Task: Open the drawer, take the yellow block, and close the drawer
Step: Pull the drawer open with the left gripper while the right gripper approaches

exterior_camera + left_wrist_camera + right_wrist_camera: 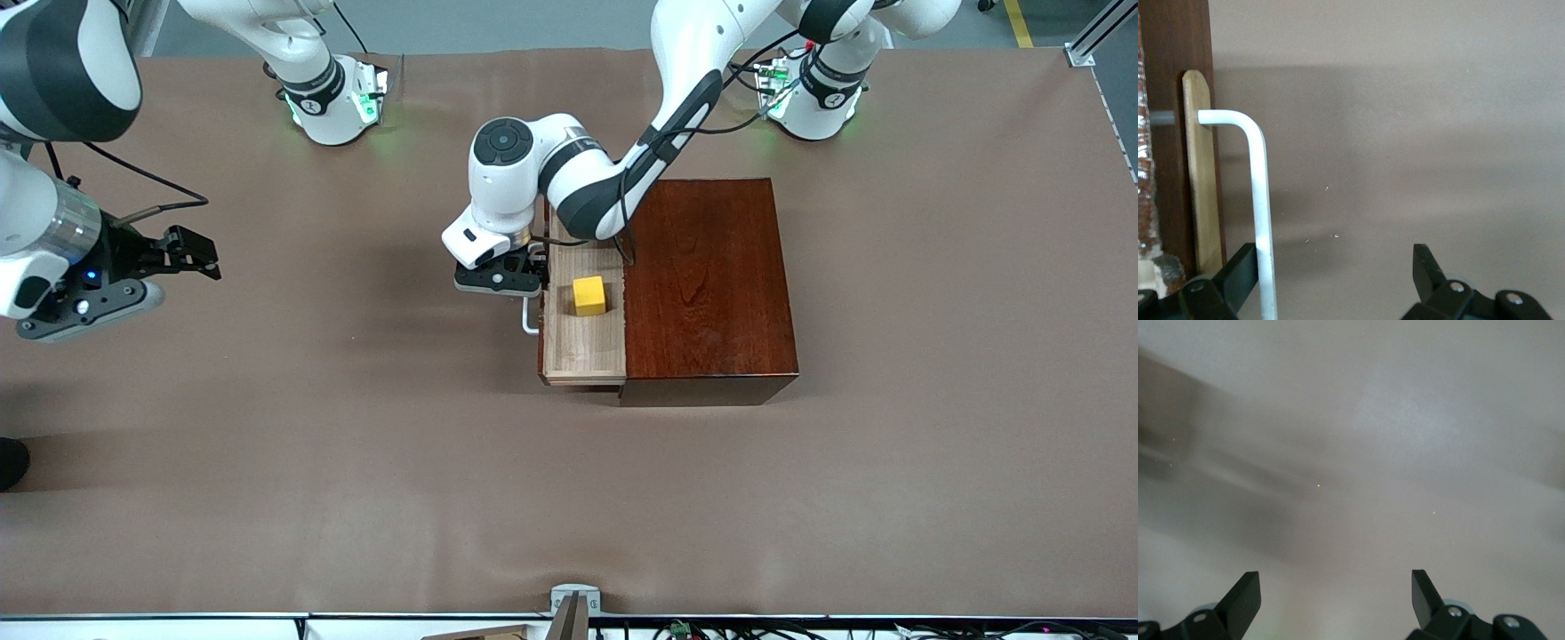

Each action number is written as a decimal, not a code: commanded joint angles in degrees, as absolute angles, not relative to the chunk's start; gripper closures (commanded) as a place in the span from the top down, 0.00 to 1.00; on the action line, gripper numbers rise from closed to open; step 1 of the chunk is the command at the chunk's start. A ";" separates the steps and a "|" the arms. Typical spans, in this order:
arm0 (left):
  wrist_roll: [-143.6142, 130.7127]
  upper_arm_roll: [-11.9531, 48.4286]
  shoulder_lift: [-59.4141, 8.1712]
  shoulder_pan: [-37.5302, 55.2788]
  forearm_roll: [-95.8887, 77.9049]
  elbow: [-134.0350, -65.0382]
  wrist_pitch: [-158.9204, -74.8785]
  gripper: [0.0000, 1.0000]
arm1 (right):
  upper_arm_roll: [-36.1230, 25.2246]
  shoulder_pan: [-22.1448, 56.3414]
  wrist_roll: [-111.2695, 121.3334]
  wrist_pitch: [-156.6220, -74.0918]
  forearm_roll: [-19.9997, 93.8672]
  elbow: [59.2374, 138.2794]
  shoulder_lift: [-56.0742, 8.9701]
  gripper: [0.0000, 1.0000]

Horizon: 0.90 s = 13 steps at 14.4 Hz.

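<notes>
The pale wood drawer (582,351) stands pulled out of the glossy reddish-brown wooden box (707,284), with the small bright-yellow block (589,295) lying inside it. The left gripper (524,277) is at the white bar handle (1259,200), fingers (1238,273) apart around it. The right gripper (191,253) moves over the brown desk (356,462) at the right arm's end, fingers apart.

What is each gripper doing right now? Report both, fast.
Left gripper: open, holding nothing, fingers astride the drawer's white handle.
Right gripper: open, empty, moving over bare table at the right arm's end.
</notes>
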<state>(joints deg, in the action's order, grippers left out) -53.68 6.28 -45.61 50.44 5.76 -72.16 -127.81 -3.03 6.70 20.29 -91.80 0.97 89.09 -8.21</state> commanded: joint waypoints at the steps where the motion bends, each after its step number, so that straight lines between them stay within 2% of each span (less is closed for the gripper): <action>1: -53.79 8.96 -48.16 51.06 4.57 -69.96 -133.42 1.00 | -3.34 7.82 23.02 -92.81 3.24 87.54 -10.10 1.00; 11: -54.23 8.79 -47.90 50.54 0.00 -69.26 -140.88 1.00 | -3.34 8.97 38.20 -95.27 12.38 87.54 -13.18 1.00; 13: -54.40 8.70 -47.20 49.23 -0.09 -69.52 -139.67 1.00 | -3.43 8.96 42.35 -95.36 13.80 87.54 -13.71 1.00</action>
<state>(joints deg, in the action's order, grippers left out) -53.54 7.94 -46.11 50.19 1.33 -71.37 -136.71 -2.98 8.81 38.21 -95.58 11.55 89.05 -12.43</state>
